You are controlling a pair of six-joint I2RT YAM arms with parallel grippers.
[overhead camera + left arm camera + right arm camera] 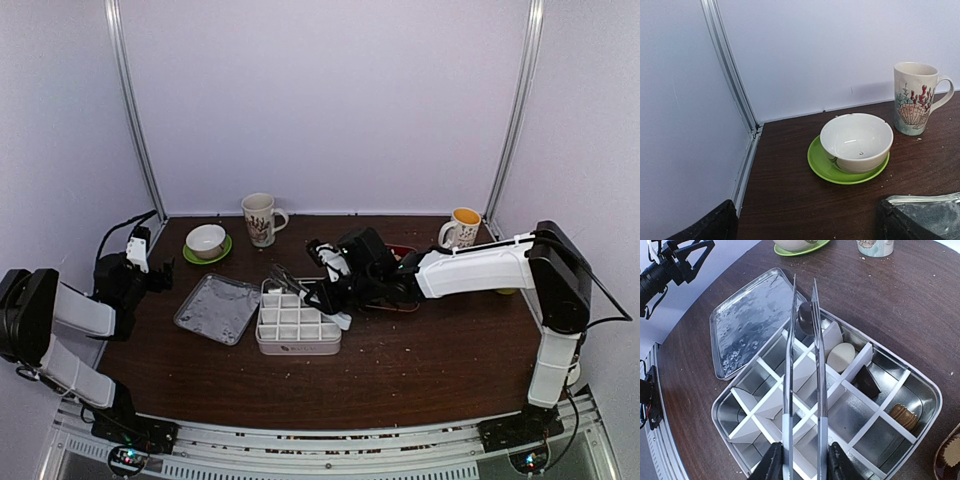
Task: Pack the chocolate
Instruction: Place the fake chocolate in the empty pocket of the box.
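My right gripper [805, 462] is shut on the handles of metal tongs [790, 365]. The tong tips are apart over a dark round chocolate [805, 319] near the far edge of an open tin box [932, 390] with white dividers. In the box lie a cream oval chocolate [842, 356], a dark wedge [867, 381] and a tan ribbed round one [903, 416]. In the top view the right gripper [335, 290] hangs over the box [298, 347]. My left gripper [158, 278] is open and empty at the far left, its fingertips [710, 225] well above bare table.
The tin lid [217, 308] lies left of the box. A white bowl on a green saucer [850, 172] and a shell-patterned mug [915, 97] stand at the back left. A yellow-filled mug [462, 228] stands at the back right. A red dish [402, 250] sits behind the right arm.
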